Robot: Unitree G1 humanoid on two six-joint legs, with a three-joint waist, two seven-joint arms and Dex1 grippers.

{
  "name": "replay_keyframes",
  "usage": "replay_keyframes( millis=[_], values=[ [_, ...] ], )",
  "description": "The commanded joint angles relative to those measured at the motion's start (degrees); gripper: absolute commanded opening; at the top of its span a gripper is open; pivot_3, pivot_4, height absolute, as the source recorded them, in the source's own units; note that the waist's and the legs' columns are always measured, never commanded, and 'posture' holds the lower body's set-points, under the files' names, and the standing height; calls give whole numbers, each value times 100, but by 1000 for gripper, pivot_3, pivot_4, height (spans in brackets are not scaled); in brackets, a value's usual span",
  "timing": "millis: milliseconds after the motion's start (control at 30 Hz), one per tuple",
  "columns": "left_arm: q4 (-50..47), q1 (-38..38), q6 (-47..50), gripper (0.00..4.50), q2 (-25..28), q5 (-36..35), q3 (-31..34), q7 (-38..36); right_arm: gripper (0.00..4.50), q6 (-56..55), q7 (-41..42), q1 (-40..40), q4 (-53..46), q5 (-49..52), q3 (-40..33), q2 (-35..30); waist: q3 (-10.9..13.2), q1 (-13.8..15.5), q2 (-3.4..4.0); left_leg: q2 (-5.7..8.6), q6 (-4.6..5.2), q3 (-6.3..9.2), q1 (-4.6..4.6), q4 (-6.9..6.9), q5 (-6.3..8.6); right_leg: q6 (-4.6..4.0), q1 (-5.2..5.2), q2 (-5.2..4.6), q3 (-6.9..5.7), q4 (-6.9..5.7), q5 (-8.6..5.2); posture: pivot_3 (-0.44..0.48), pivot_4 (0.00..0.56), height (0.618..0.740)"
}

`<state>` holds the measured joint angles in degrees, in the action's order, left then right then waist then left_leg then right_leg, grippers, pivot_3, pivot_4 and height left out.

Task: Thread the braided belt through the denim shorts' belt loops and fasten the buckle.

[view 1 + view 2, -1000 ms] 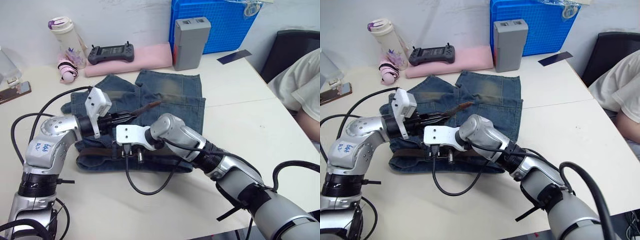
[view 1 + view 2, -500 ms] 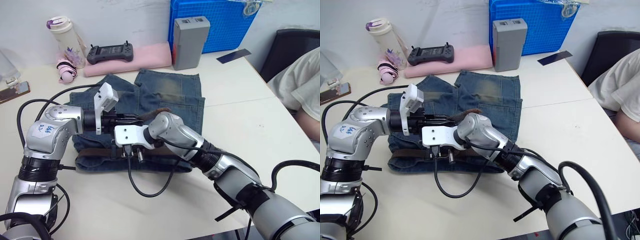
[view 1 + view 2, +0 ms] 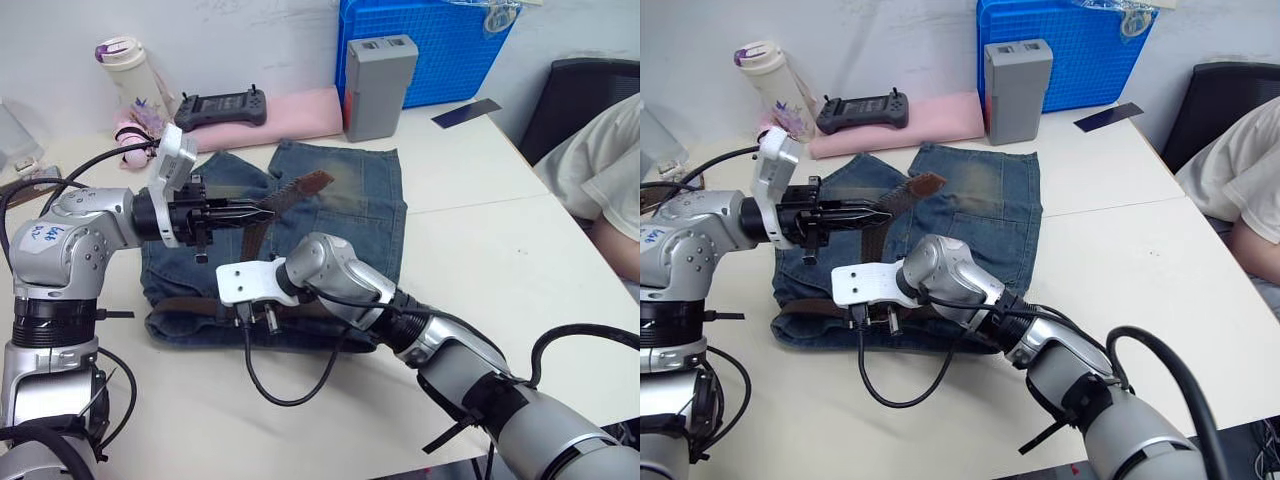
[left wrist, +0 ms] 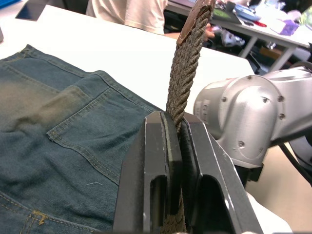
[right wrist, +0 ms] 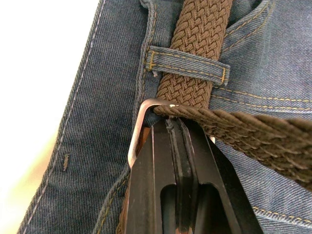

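Observation:
The denim shorts [image 3: 350, 205] lie flat on the table, waistband toward me. The braided belt [image 3: 262, 208] rises from the waistband, and its tan tip [image 3: 312, 183] is in the air over the shorts. My left gripper [image 3: 243, 213] is shut on this free end, and the strap [image 4: 187, 63] is squeezed between its fingers [image 4: 156, 161]. My right gripper [image 3: 258, 312] is down at the waistband, shut at the silver buckle [image 5: 139, 129]. Just past the buckle the belt [image 5: 200, 29] runs under a belt loop [image 5: 187, 66].
A blue crate [image 3: 430, 40], a grey box [image 3: 378, 85], a pink pad [image 3: 270, 115] with a game controller [image 3: 220, 105] and a bottle [image 3: 125, 70] line the back. A seated person [image 3: 610, 190] is at the right. A black cable [image 3: 280, 390] loops near the front edge.
My left gripper has pulled back to the left and upward with the belt end, which now stands higher and tauter over the shorts. The right gripper has shifted slightly left along the waistband.

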<state>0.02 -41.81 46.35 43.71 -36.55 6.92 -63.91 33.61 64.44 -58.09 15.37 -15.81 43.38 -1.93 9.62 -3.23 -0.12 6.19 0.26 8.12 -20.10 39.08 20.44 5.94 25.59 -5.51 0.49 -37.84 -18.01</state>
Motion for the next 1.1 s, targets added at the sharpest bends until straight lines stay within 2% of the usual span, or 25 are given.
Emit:
replay_keyframes(
  millis=[33, 167, 367, 533, 733, 833, 933, 1000, 1100],
  values=[
    [-524, -258, -294, 0, 10, -453, 734, 155, 25, 135, 323, 661, 751, -134, 890, 30, 0, -4, 1, 0, 0, 0, 1, 0, 0, 0, 0, 0, 0, 0, 0, 0, 150, 718],
    [-838, -328, -268, 0, -186, -513, 617, 358, 25, 97, 370, 676, 765, -200, 874, 24, -1, 8, 0, 1, -1, 3, 0, 1, 0, -1, -1, 0, 1, 0, 1, 0, 150, 718],
    [-1119, -729, -118, 0, -769, -679, 265, 468, 25, -10, 463, 627, 858, -303, 895, 73, -1, 16, 0, 1, -3, 6, -1, 3, -2, -3, -2, 0, 0, -2, 2, 0, 150, 718],
    [-958, -1146, -266, 0, -1487, -574, -186, 516, 25, -167, 604, 550, 1047, -426, 951, 197, -1, 40, -1, 3, -3, 7, -1, 6, -2, -3, -4, -1, -1, -1, 2, 0, 150, 718],
    [-691, -1373, -376, 0, -1823, -481, -302, 529, 25, -323, 681, 566, 1230, -588, 955, 279, -2, 76, 0, 4, -8, 10, 0, 7, -5, -5, -5, -1, -4, -3, 3, 0, 150, 718],
    [-571, -1377, -417, 0, -1798, -375, -200, 601, 25, -346, 655, 606, 1260, -657, 883, 300, -8, 125, 1, 4, -12, 12, 2, 8, -9, -10, -7, -1, -4, -4, 6, 0, 150, 718],
    [-460, -1069, -541, 0, -1301, -86, 201, 843, 25, -458, 200, 723, 1126, -601, 402, 235, -11, 138, 3, 2, -19, 14, 3, 8, -15, -15, -7, 0, -5, -8, 9, 0, 150, 718],
    [-459, -975, -576, 0, -1160, -32, 281, 910, 25, -489, 83, 771, 1072, -594, 258, 232, -10, 129, 5, -2, -27, 17, 4, 5, -19, -20, -6, 5, -5, -9, 12, 0, 150, 718],
    [-237, -106, -1426, 0, -296, 922, 529, 1100, 25, -639, -268, 1085, 327, -326, -435, 30, -10, 105, 9, -5, -37, 25, 13, -5, -24, -28, -4, 12, -4, -11, 17, 0, 150, 718]
  ],
)
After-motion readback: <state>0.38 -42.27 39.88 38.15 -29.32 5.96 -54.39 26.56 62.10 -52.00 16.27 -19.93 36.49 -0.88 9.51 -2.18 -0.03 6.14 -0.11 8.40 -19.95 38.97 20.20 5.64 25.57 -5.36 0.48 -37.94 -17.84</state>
